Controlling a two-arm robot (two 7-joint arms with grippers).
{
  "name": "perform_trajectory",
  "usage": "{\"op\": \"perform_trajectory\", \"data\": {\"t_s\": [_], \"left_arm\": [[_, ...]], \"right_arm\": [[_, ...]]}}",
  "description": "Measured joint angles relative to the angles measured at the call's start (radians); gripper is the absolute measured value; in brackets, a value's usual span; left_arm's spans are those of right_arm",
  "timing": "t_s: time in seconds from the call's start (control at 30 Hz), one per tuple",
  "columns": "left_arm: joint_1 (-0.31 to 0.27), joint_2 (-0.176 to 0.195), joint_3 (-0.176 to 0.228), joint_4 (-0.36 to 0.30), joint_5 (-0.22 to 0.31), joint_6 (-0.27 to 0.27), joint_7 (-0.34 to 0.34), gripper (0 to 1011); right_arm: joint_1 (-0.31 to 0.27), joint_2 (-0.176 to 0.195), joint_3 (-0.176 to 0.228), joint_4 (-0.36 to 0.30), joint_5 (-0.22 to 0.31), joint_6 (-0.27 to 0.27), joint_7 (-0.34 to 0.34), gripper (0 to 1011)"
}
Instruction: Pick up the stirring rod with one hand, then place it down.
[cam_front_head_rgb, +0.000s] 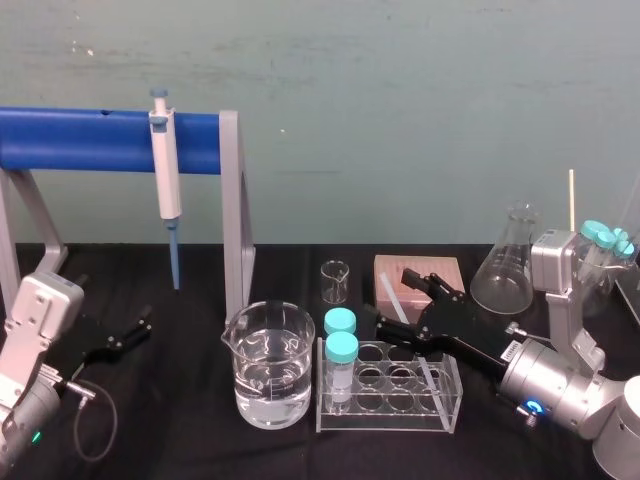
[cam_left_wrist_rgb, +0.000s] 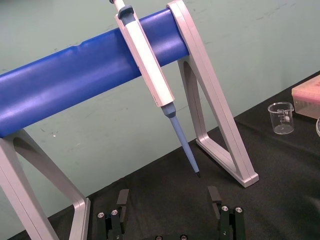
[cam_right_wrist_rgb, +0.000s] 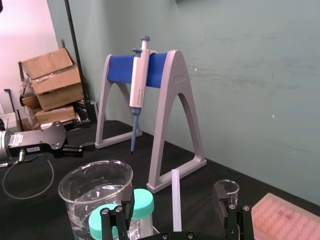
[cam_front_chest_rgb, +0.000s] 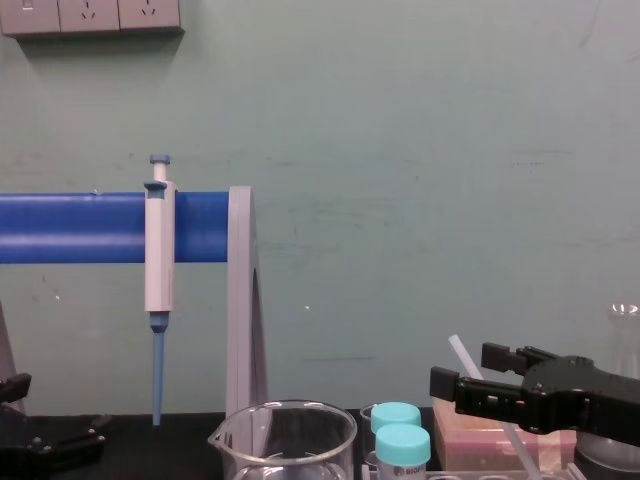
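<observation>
The stirring rod (cam_front_head_rgb: 391, 298) is a thin milky-white stick leaning tilted out of the clear tube rack (cam_front_head_rgb: 390, 422), its top towards the pink box. My right gripper (cam_front_head_rgb: 416, 306) reaches in from the right, open, with one black finger on each side of the rod. In the right wrist view the rod (cam_right_wrist_rgb: 176, 197) stands upright in the gap between the fingers (cam_right_wrist_rgb: 118, 220), touching neither. In the chest view the rod (cam_front_chest_rgb: 462, 355) passes behind the right gripper's nearer finger. My left gripper (cam_front_head_rgb: 125, 336) rests open at the table's left (cam_left_wrist_rgb: 168, 192).
A beaker of water (cam_front_head_rgb: 267, 365) stands left of the rack, which holds two teal-capped vials (cam_front_head_rgb: 341, 350). Behind are a small beaker (cam_front_head_rgb: 335, 281), a pink box (cam_front_head_rgb: 418, 272) and a conical flask (cam_front_head_rgb: 505, 262). A pipette (cam_front_head_rgb: 165, 170) hangs on the blue-barred stand (cam_front_head_rgb: 90, 140).
</observation>
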Motion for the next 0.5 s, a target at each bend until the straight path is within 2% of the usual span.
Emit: {"op": "perform_trajectory", "data": {"t_s": [0.33,0.5], "left_arm": [[0.0,0.0,0.0,0.0,0.0,0.0,0.0,1000],[0.0,0.0,0.0,0.0,0.0,0.0,0.0,1000]], "right_arm": [[-0.001,0.0,0.004,0.002,0.002,0.034,-0.013,1003],[-0.002,0.0,0.004,0.001,0.002,0.034,-0.013,1003]]}}
